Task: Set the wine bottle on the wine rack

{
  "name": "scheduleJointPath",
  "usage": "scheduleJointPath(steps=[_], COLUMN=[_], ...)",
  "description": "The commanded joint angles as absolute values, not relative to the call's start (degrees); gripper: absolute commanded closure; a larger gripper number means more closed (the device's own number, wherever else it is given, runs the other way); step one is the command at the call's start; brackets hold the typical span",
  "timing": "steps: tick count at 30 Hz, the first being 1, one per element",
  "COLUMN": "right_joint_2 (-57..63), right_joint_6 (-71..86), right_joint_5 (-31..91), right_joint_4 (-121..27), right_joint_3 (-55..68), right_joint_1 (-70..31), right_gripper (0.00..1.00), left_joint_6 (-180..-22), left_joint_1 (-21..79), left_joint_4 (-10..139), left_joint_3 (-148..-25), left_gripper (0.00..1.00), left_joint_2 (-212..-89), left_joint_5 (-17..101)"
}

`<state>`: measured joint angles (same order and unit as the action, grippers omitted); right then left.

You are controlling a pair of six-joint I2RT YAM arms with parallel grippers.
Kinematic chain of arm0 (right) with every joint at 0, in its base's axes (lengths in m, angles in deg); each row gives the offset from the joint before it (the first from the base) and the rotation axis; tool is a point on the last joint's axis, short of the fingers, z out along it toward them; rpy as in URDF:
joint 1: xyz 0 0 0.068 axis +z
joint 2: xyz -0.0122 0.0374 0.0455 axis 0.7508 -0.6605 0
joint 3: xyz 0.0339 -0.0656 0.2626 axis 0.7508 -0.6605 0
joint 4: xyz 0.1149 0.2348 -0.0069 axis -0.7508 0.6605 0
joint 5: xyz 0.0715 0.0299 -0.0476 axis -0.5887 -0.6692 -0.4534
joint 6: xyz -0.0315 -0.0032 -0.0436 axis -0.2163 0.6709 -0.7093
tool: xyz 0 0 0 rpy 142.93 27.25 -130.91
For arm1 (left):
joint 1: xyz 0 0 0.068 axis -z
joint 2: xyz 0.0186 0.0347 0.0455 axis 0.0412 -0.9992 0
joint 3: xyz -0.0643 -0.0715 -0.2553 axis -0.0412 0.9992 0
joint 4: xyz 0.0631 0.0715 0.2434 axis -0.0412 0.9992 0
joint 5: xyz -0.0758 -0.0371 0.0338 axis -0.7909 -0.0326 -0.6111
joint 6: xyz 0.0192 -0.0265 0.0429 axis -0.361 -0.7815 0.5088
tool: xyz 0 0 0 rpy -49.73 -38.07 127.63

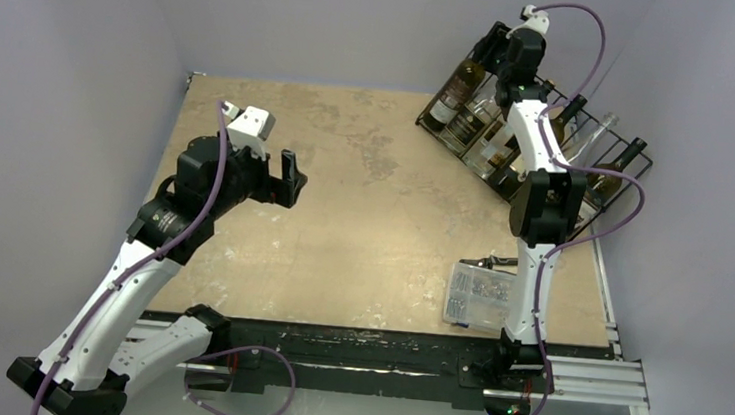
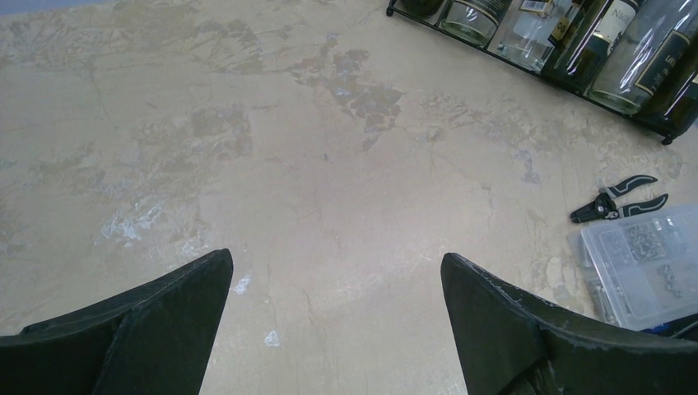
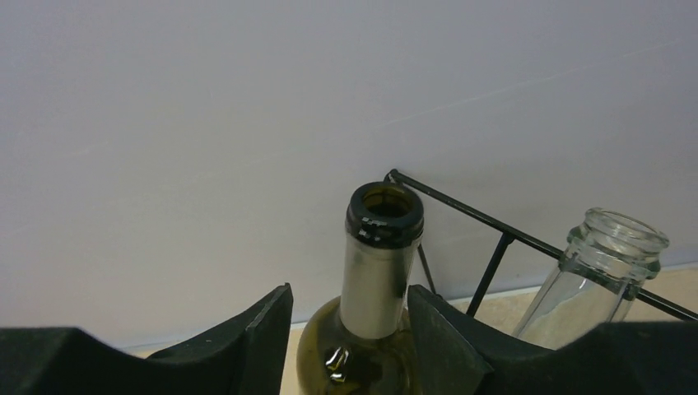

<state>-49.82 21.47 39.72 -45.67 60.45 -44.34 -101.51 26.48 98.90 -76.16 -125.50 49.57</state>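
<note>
Mottled beige tabletop (image 1: 345, 186), and at its far right corner sits the black thin-wire wine rack (image 3: 461, 206). The olive-green glass wine bottle (image 3: 379, 280) rests in its end slot, neck raised. The right end effector (image 3: 350, 298) flanks that neck, fingers parted. The left end effector (image 2: 337, 263) hangs spread wide.

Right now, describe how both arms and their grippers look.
Both the left arm and right arm have white links joined by black joint housings, with a purple cable looping along each. The left gripper and right gripper have matte black, wedge-shaped fingers with scuffed edges.
</note>
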Motion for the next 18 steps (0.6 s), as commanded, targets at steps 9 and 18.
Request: scheduleJointPath(steps=[9,18], right_joint_2=[-50.5,-43.4], right_joint_6=[19.6,23.6], right_joint_5=[43.4,43.4], right_joint_4=[-46.3,-45.0], right_joint_3=[64.7,57.8], right_joint_1=[-44.7,-44.4], right_gripper=[0.26,0.23], left_joint_6=[-101.8,-102.1], left_joint_1=[26.0,26.0], left_joint_4=[97.7,97.8], left_joint_3=[-78.5,-78.5], left_gripper=[0.02,0.02], left_joint_2=[-125.5,-125.5], left_joint_5=[48.5,48.3])
